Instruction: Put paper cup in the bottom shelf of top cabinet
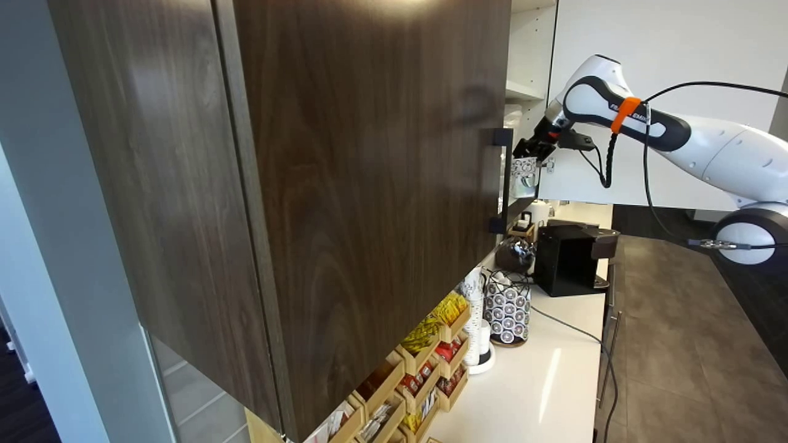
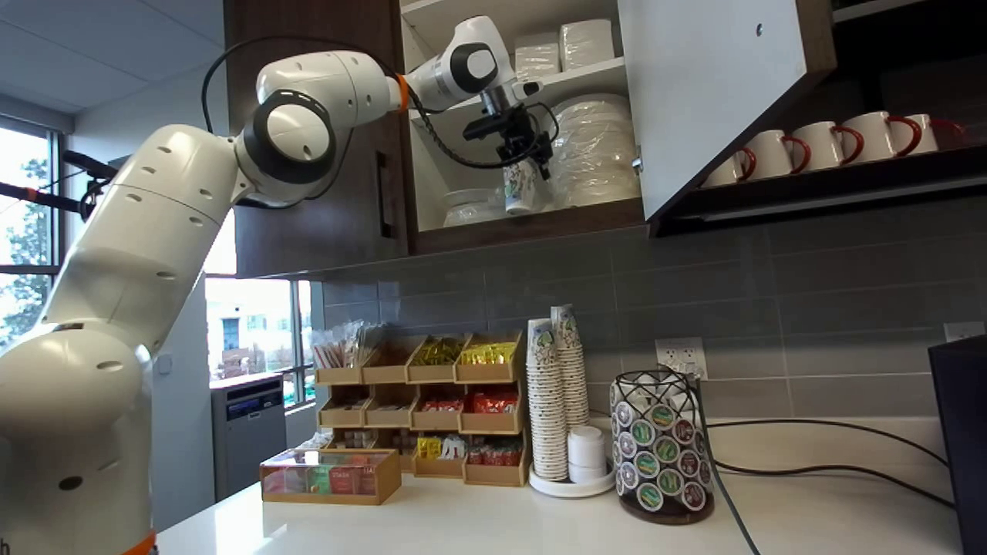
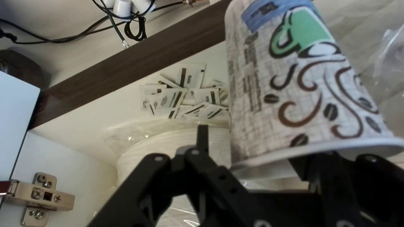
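Observation:
The paper cup (image 3: pixel 293 94) is white with brown swirls and a green mug print. It also shows in both exterior views (image 2: pixel 520 189) (image 1: pixel 524 175), upright with its rim up, at the bottom shelf (image 2: pixel 578 219) of the top cabinet (image 1: pixel 381 184). My gripper (image 3: pixel 257 154) points down at the cup's rim and also shows in both exterior views (image 2: pixel 527 162) (image 1: pixel 534 151). Its fingers are spread: one stands outside the cup with a gap to the wall, the other is partly hidden behind the rim. I cannot tell whether the cup's base fully rests on the shelf.
Wrapped stacks of white plates (image 2: pixel 594 146) stand beside the cup. Paper packets (image 3: pixel 189 94) lie on the shelf. The open cabinet door (image 2: pixel 709 100) is at one side, the middle shelf (image 2: pixel 594 75) above. Cup stacks (image 2: pixel 547 408) and a pod holder (image 2: pixel 663 455) stand on the counter below.

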Robot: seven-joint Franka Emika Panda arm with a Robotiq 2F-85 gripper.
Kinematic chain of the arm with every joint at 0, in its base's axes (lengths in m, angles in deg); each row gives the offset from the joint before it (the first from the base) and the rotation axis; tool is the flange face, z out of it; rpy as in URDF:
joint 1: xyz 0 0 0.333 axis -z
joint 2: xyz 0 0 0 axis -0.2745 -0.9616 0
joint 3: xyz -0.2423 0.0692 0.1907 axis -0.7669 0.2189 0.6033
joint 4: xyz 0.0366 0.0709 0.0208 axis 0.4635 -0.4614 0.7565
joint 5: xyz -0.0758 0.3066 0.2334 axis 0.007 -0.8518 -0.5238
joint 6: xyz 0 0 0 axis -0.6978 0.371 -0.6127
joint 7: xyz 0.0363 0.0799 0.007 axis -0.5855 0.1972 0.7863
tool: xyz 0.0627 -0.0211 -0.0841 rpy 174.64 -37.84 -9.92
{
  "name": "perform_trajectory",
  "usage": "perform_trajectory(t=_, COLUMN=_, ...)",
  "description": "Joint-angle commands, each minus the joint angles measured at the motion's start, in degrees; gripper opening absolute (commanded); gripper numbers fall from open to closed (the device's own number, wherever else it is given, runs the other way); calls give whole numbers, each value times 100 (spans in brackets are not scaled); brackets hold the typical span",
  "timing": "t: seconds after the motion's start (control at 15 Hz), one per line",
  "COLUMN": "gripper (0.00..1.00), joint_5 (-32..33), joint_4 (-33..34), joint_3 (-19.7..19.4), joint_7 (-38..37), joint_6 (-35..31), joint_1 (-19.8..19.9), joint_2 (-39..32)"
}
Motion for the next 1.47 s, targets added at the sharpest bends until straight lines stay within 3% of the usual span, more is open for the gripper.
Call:
perform_trajectory(t=0.0, gripper=34, joint_5=38, joint_4=324, joint_3=-19, joint_7=-86, joint_6=-187, joint_1=-19, joint_2=-163)
perform_trajectory(t=0.27, gripper=3, joint_5=106, joint_4=336, joint_3=-40, joint_7=-115, joint_6=-422, joint_1=-38, joint_2=-178)
perform_trajectory(t=0.33, gripper=0, joint_5=119, joint_4=333, joint_3=-42, joint_7=-122, joint_6=-477, joint_1=-42, joint_2=-176)
perform_trajectory(t=1.4, gripper=1, joint_5=67, joint_4=-228, joint_3=-60, joint_7=-473, joint_6=-1568, joint_1=-48, joint_2=144)
